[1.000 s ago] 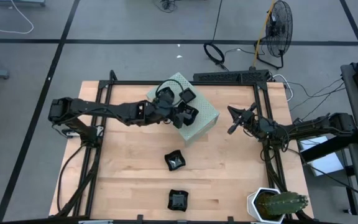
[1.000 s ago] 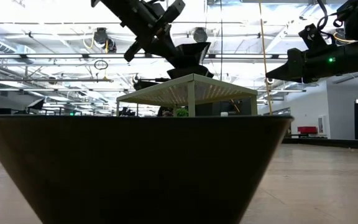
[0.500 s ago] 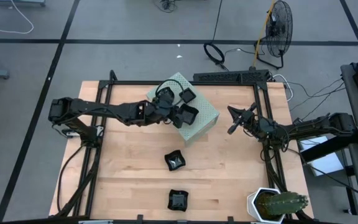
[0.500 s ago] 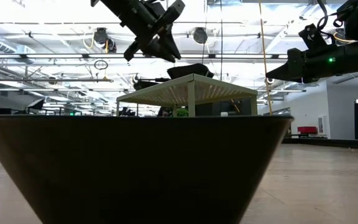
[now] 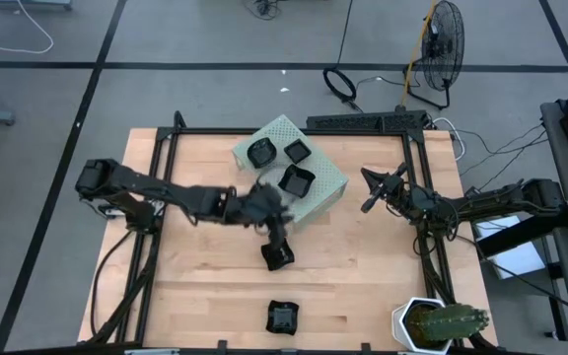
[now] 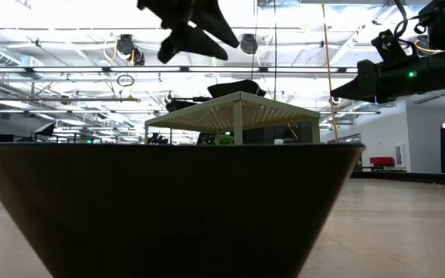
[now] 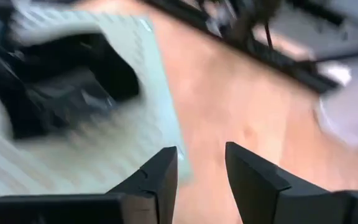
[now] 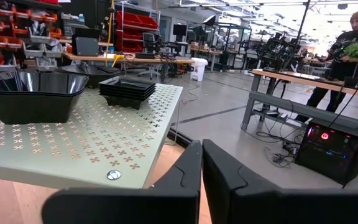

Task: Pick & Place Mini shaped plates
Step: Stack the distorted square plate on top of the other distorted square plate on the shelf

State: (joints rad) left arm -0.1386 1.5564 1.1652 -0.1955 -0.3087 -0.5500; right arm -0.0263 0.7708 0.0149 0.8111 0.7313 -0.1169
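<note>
You see three glossy black mini plates (image 5: 282, 163) atop the green box, two more (image 5: 280, 287) on the table.

Two dark jointed arms, black angular fingers (image 7: 157, 177) — green indicator lights, matte finish

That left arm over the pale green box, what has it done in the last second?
The left gripper let go of a glossy black wavy-edged plate on the pale green perforated box, then swung away toward the black plate on the wooden table, fingers apart and empty. The right gripper, both table plates and the potted cactus stayed put.
</note>
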